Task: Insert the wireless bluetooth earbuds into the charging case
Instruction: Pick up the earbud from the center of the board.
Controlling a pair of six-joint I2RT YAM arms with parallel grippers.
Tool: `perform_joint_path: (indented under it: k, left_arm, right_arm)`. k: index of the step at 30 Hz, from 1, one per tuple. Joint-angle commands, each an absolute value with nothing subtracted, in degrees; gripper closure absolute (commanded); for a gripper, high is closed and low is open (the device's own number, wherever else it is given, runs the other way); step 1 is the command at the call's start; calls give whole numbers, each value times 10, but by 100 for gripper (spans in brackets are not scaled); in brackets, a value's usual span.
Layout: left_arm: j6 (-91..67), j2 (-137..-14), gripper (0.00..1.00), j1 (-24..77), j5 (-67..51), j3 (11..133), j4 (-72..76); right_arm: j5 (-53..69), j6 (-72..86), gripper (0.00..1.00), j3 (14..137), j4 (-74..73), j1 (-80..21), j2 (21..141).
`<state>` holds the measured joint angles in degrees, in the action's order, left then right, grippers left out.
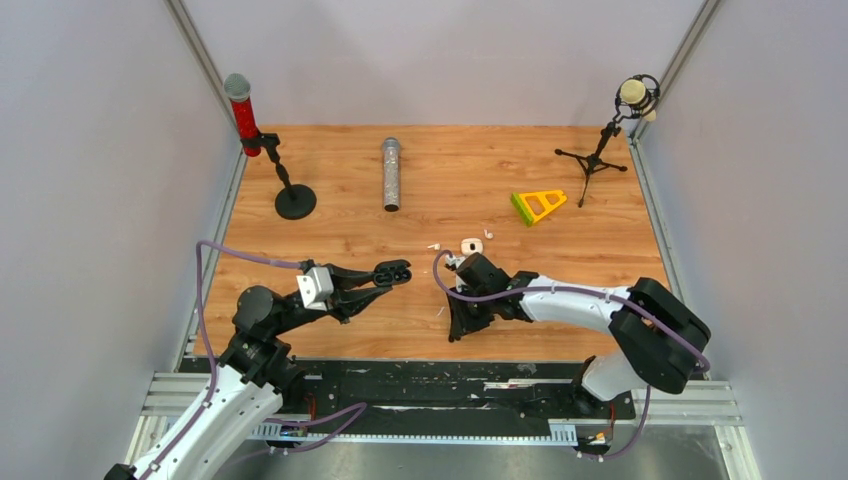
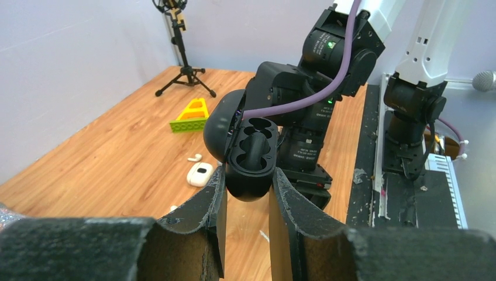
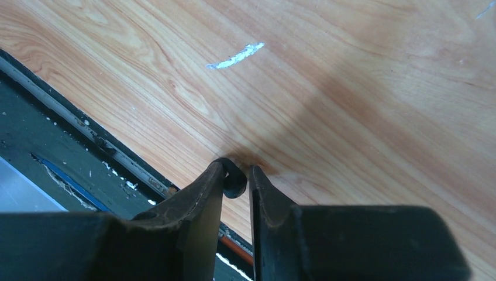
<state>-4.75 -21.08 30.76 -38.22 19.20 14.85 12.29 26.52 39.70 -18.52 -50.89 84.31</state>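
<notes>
My left gripper (image 1: 397, 270) is shut on an open black charging case (image 2: 250, 153), held above the table with its two empty wells showing; the fingertips (image 2: 219, 178) clamp its lower half. My right gripper (image 1: 457, 330) points down at the wood near the front edge. In the right wrist view its jaws (image 3: 237, 174) are nearly closed on a rounded black earbud (image 3: 234, 180) at the table surface. A white case (image 1: 471, 245) lies mid-table with two white earbuds (image 1: 434, 245) (image 1: 489, 235) beside it. The other black earbud is out of view.
A thin white scrap sliver (image 3: 235, 55) lies by the right gripper. A red microphone on a round stand (image 1: 295, 201), a silver microphone lying flat (image 1: 391, 173), a yellow-green wedge (image 1: 538, 205) and a tripod microphone (image 1: 595, 155) stand at the back. The black rail (image 1: 420, 380) borders the front.
</notes>
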Motion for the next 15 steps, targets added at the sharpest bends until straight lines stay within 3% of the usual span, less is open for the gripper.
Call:
perform_joint_path:
  k: [1,10,15]
  left_arm:
    - [-39,-204,100,306,-389,205,174]
    - [-35,-200,100,306,-392,205,170]
    - [-33,-199,100,306,-395,205,169]
  right_arm:
    - [128,290,73,369,-221,-530,847]
    - [113,309,73,363,-203,-551,858]
    - [107,319,82,352,-196,-559,849]
